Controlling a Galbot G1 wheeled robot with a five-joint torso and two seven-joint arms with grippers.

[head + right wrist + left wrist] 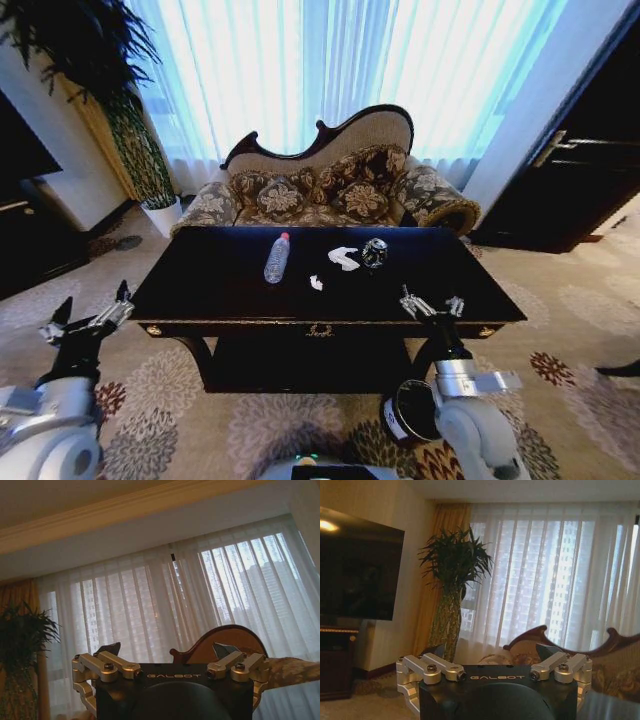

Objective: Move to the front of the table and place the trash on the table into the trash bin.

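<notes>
The glossy black table (210, 285) stands straight ahead in the head view. On it lie a clear bottle (277, 257) with a red cap, a white paper scrap (343, 258), a smaller scrap (316, 283) and a shiny dark drink can. The round dark trash bin (403, 411) sits on the carpet by the table's near right leg, partly behind my right arm. My left gripper (88, 318) (490, 652) is open, raised left of the table's near left corner. My right gripper (432, 305) (166, 650) is open and empty over the table's front edge, right of centre.
A patterned sofa (330, 190) stands behind the table against the curtained window. A tall potted plant (125, 130) and a dark TV unit (20, 220) are at the left, and a dark cabinet (575, 190) at the right. Floral carpet surrounds the table.
</notes>
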